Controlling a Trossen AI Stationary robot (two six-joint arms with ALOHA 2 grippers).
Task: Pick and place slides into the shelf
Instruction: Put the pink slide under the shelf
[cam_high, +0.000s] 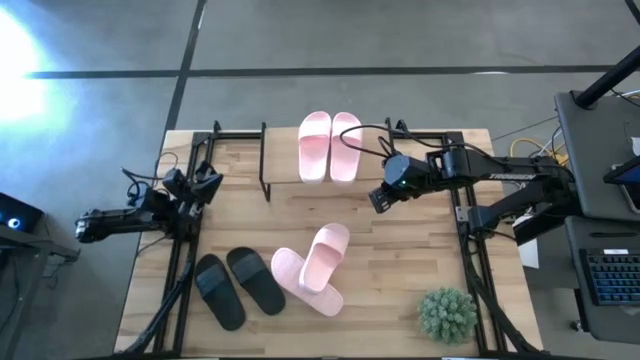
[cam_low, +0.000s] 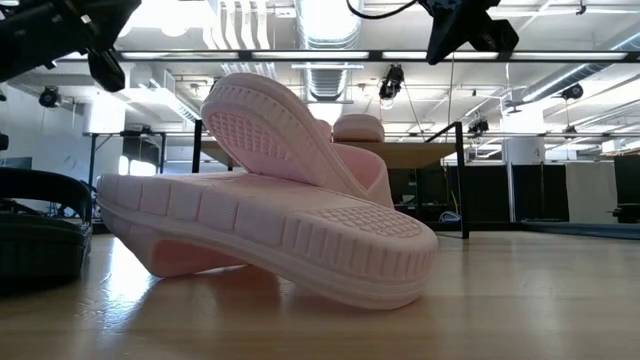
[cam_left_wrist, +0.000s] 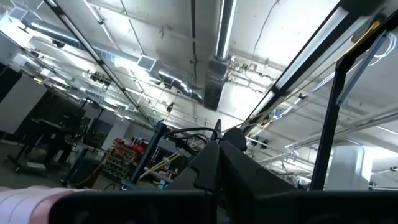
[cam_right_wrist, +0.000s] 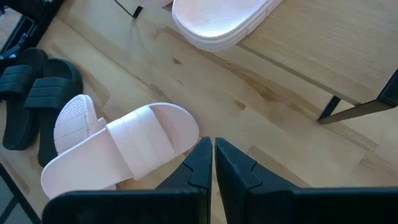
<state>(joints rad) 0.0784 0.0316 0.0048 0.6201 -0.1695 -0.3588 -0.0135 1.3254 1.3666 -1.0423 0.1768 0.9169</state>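
Two light pink slides lie side by side on the top board of the shelf. Two more pink slides sit on the table; one leans tilted over the other, as the low view shows. A black pair lies flat to their left. My right gripper hovers shut above the table between the shelf's right end and the leaning pink slide, holding nothing. My left gripper waits shut at the table's left edge, pointing up.
A green plant ball stands near the table's near right corner. Black frame rails run along the left and right sides of the table. Bare wood lies between the shelf and the slides on the table.
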